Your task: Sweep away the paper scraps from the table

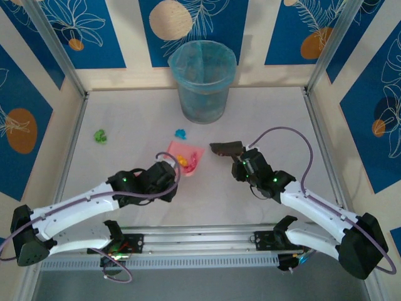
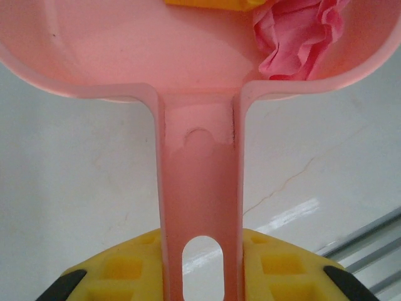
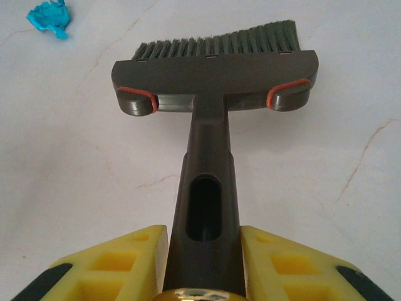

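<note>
Top external view, mid-sweep: left gripper (image 1: 168, 172) clamps the dustpan (image 1: 185, 154), right gripper (image 1: 240, 159) clamps the brush (image 1: 225, 149); next, the cyan scrap (image 1: 181, 133) probably wants brushing into it.

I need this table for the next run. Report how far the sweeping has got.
Done: a pink scrap and an orange scrap lie in the dustpan. In hand: the left tool grips the dustpan's handle, and the right tool grips the brush. Left: a green scrap and a cyan scrap lie loose on the table.
</note>
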